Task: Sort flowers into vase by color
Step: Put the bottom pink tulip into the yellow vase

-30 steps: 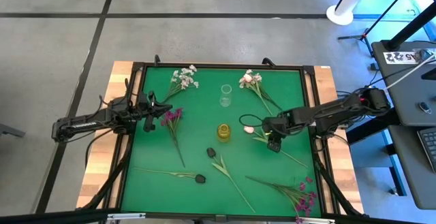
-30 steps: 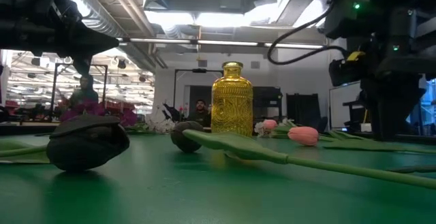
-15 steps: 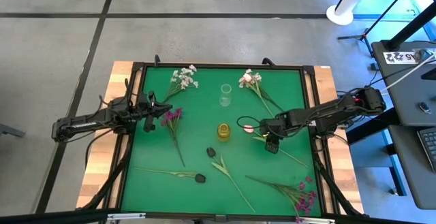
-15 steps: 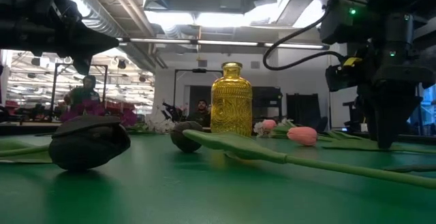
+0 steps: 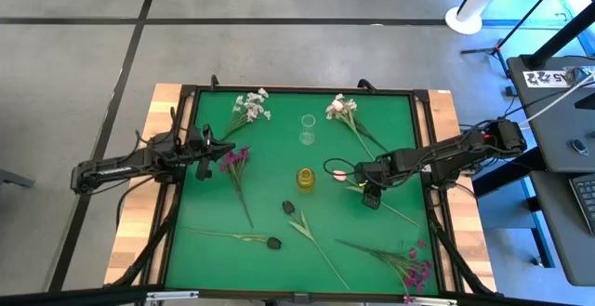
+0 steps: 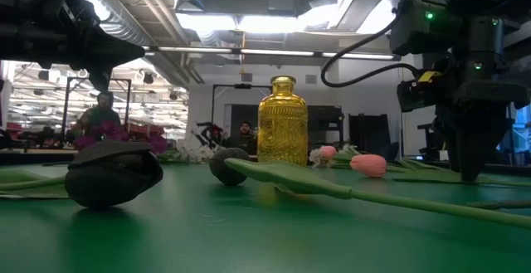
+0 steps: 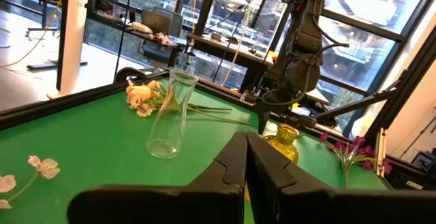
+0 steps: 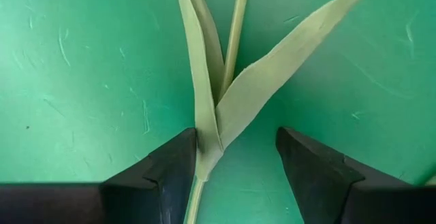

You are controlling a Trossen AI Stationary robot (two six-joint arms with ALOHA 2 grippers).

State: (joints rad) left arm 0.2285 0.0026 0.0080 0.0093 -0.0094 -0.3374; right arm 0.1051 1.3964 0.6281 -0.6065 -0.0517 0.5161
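My right gripper [image 5: 370,195] [image 8: 237,142] points down at the table, open. Its fingers stand on either side of the pink tulip's stem [image 8: 204,152], where two long leaves branch off. The tulip's pink bud [image 5: 338,174] [image 6: 368,165] lies right of the yellow glass vase [image 5: 305,179] [image 6: 282,120]. My left gripper [image 5: 206,152] [image 7: 245,157] is shut and hovers at the table's left, beside a magenta sprig [image 5: 232,159]. A clear vase [image 5: 308,131] [image 7: 170,118] stands behind the yellow one. White sprigs [image 5: 249,107] lie at the far edge. My right gripper comes from above, its open fingers set across the tulip's stem at the base of the leaves [image 8: 206,157]. One finger [image 8: 167,169] stands right against the leaf base; whether it touches, I cannot tell. The tulip lies flat on the table.
Pale pink blossoms [image 5: 339,108] lie far right. Two dark buds [image 5: 289,207] [image 5: 272,244] on green stems lie near the middle and the near left. A second magenta sprig [image 5: 415,265] lies at the near right corner. A raised frame [image 5: 423,93] rims the green mat.
My right gripper has come down slightly over the tulip's stem. It has stayed still for the last half second. The flowers lie as before.
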